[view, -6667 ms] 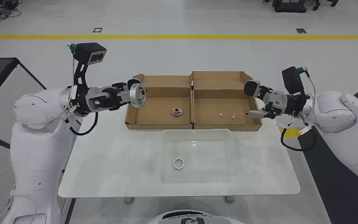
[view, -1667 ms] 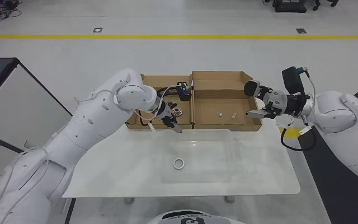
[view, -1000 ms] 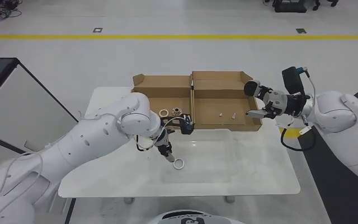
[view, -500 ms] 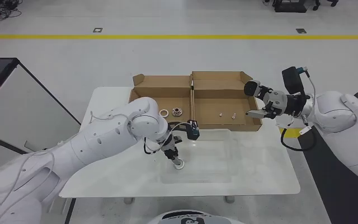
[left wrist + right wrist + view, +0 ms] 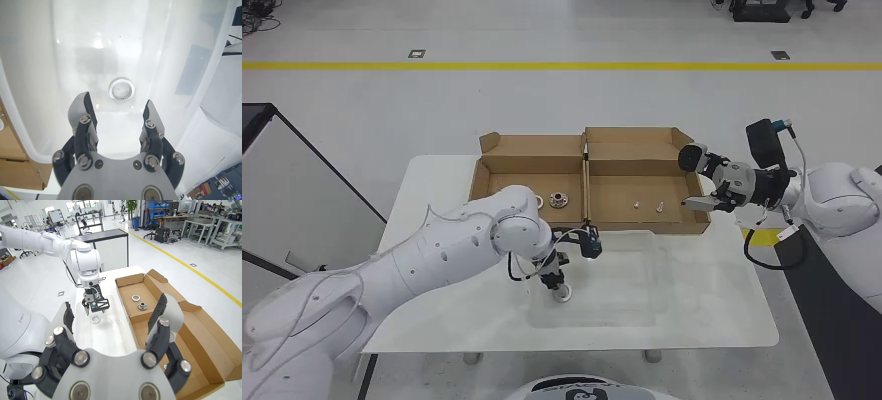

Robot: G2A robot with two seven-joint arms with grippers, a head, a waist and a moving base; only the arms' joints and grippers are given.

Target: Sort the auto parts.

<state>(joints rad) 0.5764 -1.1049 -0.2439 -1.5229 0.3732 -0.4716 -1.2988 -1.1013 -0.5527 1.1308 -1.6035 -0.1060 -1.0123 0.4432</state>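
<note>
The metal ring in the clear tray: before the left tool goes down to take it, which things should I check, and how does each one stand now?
1. The left tool is open wider than the ring: ok.
2. The ring lies flat and alone in the clear tray: ok.
3. The ring is between the fingers: not ok, it sits just ahead of them.
4. Room for a finger between the ring and the near tray wall: ok.
5. The right tool is out of the way: ok, open and empty at the right box.
6. Free floor in the left box beside the other ring: ok.
</note>
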